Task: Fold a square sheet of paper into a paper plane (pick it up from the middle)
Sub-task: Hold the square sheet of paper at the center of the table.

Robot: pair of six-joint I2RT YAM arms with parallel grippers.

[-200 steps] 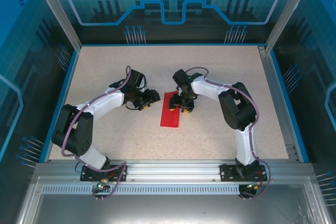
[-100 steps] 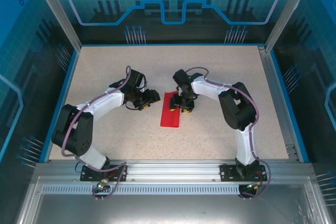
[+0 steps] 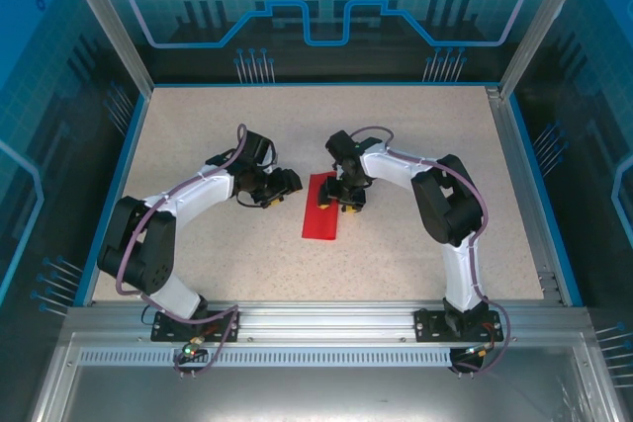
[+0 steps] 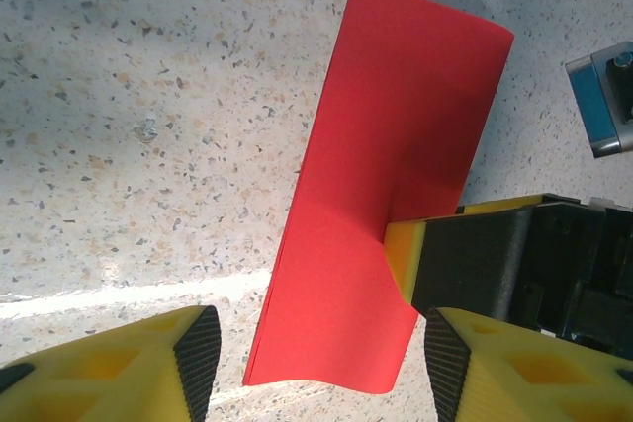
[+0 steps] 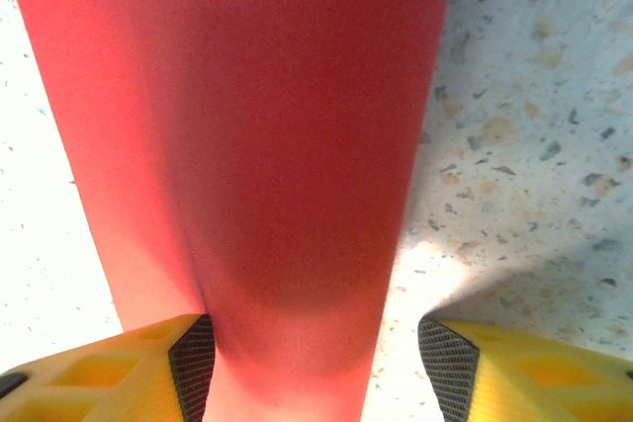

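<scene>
The square sheet of paper (image 3: 320, 219) is bright red and lies folded into a long narrow strip at the middle of the table. In the left wrist view its near corner (image 4: 381, 195) curls up slightly. My right gripper (image 3: 342, 202) stands over the strip's far end, open, with the paper (image 5: 247, 145) flat beneath and between its fingers (image 5: 193, 363). One right fingertip (image 4: 404, 256) touches the strip's middle. My left gripper (image 3: 287, 185) is open just left of the strip, its jaws (image 4: 315, 363) holding nothing. The paper plane is not yet finished.
The speckled tabletop (image 3: 227, 135) has free room all around the strip. Blue rails border it on the left (image 3: 119, 185) and right (image 3: 542, 205), and a metal frame bar (image 3: 326, 321) runs along the near edge by the arm bases.
</scene>
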